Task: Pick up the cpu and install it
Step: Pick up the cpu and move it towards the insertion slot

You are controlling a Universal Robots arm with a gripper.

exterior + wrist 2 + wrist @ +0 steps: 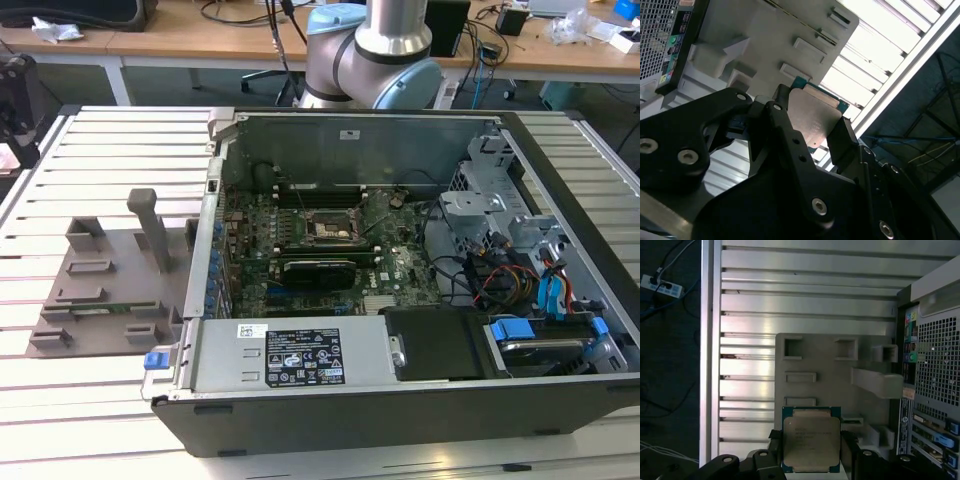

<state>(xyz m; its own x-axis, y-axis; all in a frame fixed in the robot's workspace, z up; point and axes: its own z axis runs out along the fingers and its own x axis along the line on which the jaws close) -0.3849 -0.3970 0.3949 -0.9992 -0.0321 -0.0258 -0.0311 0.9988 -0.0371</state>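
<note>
1. cpu [811, 442] is being held between the fingers [850, 446], which are clamping two of its opposite edges. In both wrist views it is hanging over the grey tray [830, 375] and seems to be clear of it.
2. In the exterior view the tray is lying on the slatted tabletop [100, 150] at about 9 o'clock from the open computer case [420, 390]. The socket [327, 228] is sitting on the green board [400, 265] inside, near the case's middle.
3. The fingers are gripping only thin edges. By my judgement a jolt or a quick swing could be enough to let the cpu slide or tip.
4. The socket is lying toward 3 o'clock from the tray, with the case's side wall [215, 180] standing between them. A low path risks the cpu or the fingers clipping that wall.
5. A cpu arriving tilted, turned the wrong way or off centre risks bending the socket's contacts. Whether the socket's frame is standing open I cannot tell.
</note>
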